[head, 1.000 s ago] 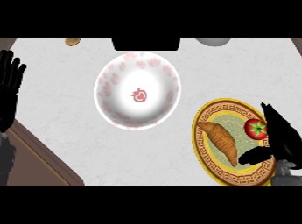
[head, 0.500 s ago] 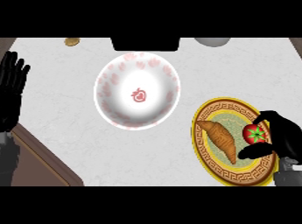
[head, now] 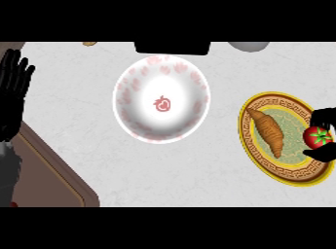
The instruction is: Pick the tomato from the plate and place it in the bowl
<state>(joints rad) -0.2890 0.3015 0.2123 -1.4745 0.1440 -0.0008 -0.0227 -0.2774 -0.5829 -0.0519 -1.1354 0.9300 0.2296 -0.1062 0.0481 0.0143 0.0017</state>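
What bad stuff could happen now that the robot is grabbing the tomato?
The tomato is round, and the right robot hand only curls partly round it, so it might slip out and roll. The croissant lies close beside it on the plate and could get bumped. The bowl is well off to the left, so the tomato could fall on the way.

Bowl: white, pink blotches round the inner wall, one red mark at the centre. Plate: yellow rim carrying a dark brown key pattern, pale green middle. Croissant: orange-brown. Tomato: red with a green stalk star. Counter: white, faintly veined with grey. Both hands, left hand and right hand: black.
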